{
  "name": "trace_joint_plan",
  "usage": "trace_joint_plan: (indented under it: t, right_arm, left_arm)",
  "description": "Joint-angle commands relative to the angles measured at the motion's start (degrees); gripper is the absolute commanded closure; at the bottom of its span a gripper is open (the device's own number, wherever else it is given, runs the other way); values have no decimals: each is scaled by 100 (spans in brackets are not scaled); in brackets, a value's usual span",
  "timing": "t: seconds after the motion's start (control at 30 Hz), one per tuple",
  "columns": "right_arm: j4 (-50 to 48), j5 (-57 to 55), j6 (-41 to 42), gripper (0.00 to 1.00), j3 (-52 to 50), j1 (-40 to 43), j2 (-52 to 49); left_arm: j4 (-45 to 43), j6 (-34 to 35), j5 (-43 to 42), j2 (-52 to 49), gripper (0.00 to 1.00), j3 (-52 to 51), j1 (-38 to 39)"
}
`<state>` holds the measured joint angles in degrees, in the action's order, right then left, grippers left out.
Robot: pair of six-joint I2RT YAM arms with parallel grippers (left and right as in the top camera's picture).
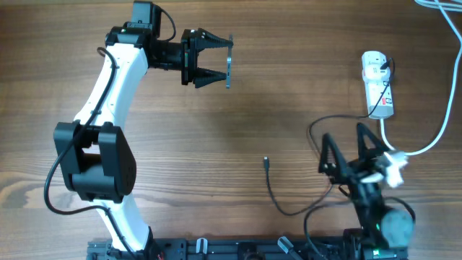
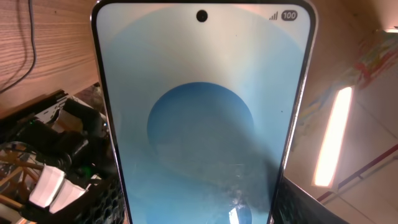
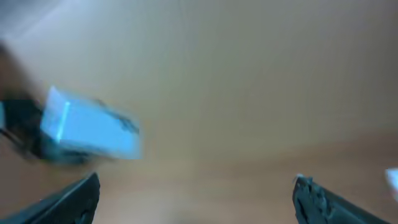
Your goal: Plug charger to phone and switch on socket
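My left gripper [image 1: 221, 61] is shut on the phone [image 1: 229, 72] and holds it edge-on above the table at the upper middle. In the left wrist view the phone's light blue screen [image 2: 202, 124] fills the middle of the frame. The phone shows blurred in the right wrist view [image 3: 90, 129]. The white socket [image 1: 377, 87] lies at the far right with a black plug in it. The thin black charger cable [image 1: 289, 209] loops down from it, and its connector tip [image 1: 266, 162] lies on the table near the middle. My right gripper [image 1: 345, 141] is open and empty, right of the tip; its fingers also show in the right wrist view [image 3: 196, 199].
A thick white cord [image 1: 433, 141] runs from the socket past my right arm and up to the top right corner. The robot bases and a black rail [image 1: 238, 249] line the front edge. The table is brown wood.
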<state>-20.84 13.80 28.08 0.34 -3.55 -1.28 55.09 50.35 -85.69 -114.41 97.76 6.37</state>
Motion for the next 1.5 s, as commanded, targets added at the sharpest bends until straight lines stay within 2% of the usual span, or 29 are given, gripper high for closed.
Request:
trace_joint_plan:
  t: [0.0, 0.07, 0.13, 0.27, 0.37, 0.43, 0.5, 0.63, 0.7, 0.8, 0.97, 1.2, 1.27, 1.33, 1.47]
  right_arm:
    - [-1222, 273, 1088, 0, 133, 20, 26]
    - [-1259, 267, 942, 0, 470, 20, -7]
    - [-734, 442, 442, 0, 1088, 20, -177]
    - [1886, 448, -595, 0, 3095, 20, -1134]
    - [3381, 841, -1058, 0, 4448, 20, -2035]
    - [3875, 1611, -730, 0, 5101, 20, -2518]
    - [3956, 2562, -162, 0, 5477, 20, -2889]
    - [2841, 3541, 1086, 1, 5536, 17, -3432]
    - [2839, 3864, 1565, 3, 5757, 17, -3773]
    - [3519, 4138, 1340, 3, 6371, -50, -4297]
    - [5781, 2437, 74, 1, 7834, -643, -5163]
    - [8207, -546, -527, 2, 9737, -2299, -6795]
    - [8957, -1349, -398, 3, 10386, -2909, -7412]
    - [9254, -2216, 116, 2, 10769, -3397, -7853]
    - [9149, -2874, 522, 1, 10920, -4061, -8387]
  left_arm:
    - [2, 24, -323, 223, 39, 20, 2]
    - [2, 24, -323, 223, 40, 20, 17]
    - [2, 24, -321, 223, 39, 20, 28]
    - [0, 26, -321, 223, 39, 20, 28]
    - [0, 24, -321, 223, 39, 20, 28]
    - [2, 26, -323, 223, 39, 20, 28]
    - [0, 26, -321, 223, 39, 20, 28]
    - [2, 24, -319, 223, 39, 20, 28]
    - [2, 24, -319, 223, 39, 20, 28]
    - [2, 28, -319, 223, 40, 20, 42]
    - [2, 50, -229, 223, 40, 20, 105]
    - [-2, 446, 267, 223, 40, 20, 258]
    - [-2, 463, 273, 223, 40, 20, 313]
    - [-4, 601, 328, 223, 39, 20, 341]
    - [-22, 761, 328, 223, 40, 20, 361]
